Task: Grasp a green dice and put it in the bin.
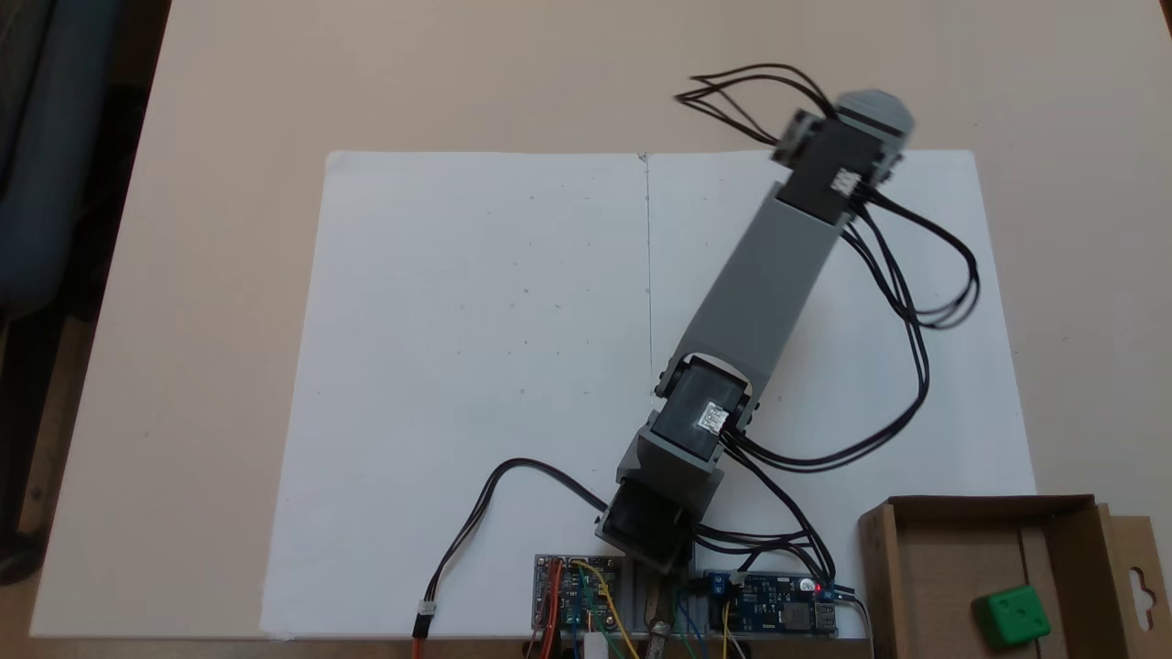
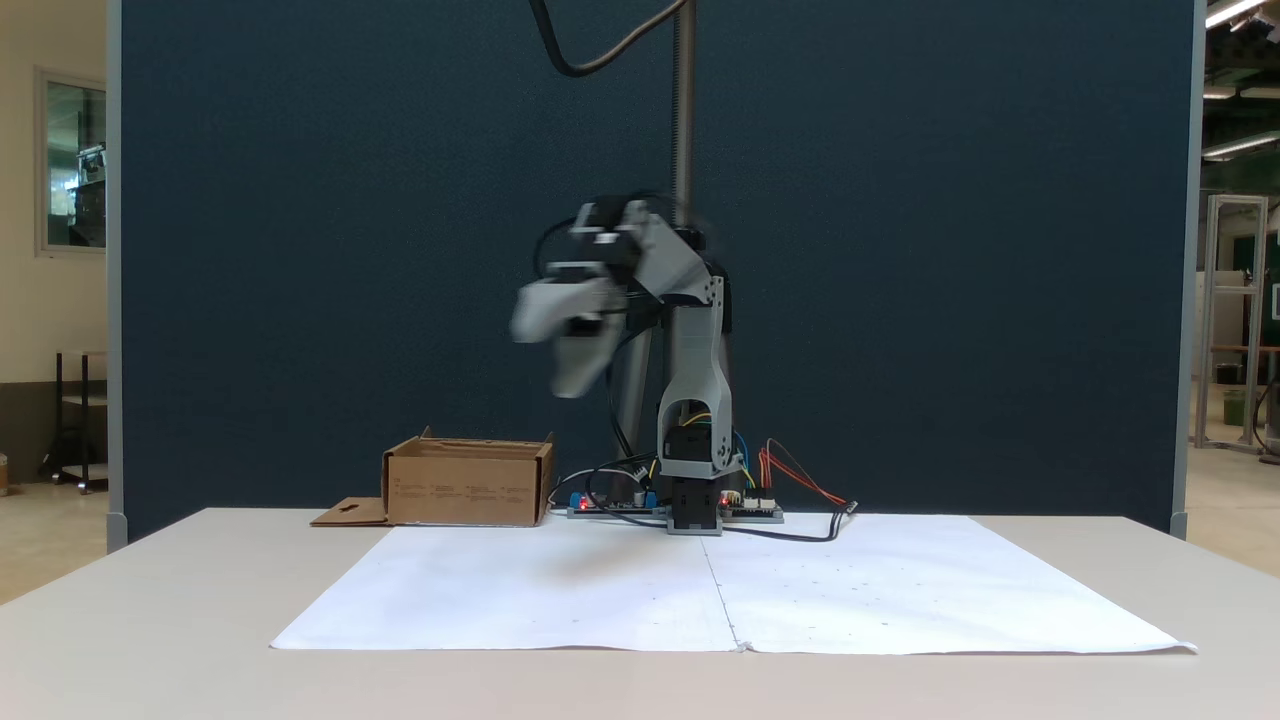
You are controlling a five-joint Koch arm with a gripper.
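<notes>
A beige table (image 1: 229, 110) carries two white paper sheets (image 1: 476, 366) side by side at the frame centre. The cardboard bin (image 1: 916, 567) stands at the lower right, beside circuit boards (image 1: 769, 604) and the arm's base (image 1: 645, 535).

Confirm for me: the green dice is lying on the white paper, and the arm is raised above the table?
Not quite. The green dice is lying inside the cardboard box, not on the white paper, as the fixed view from above shows. The arm is raised above the table.
</notes>
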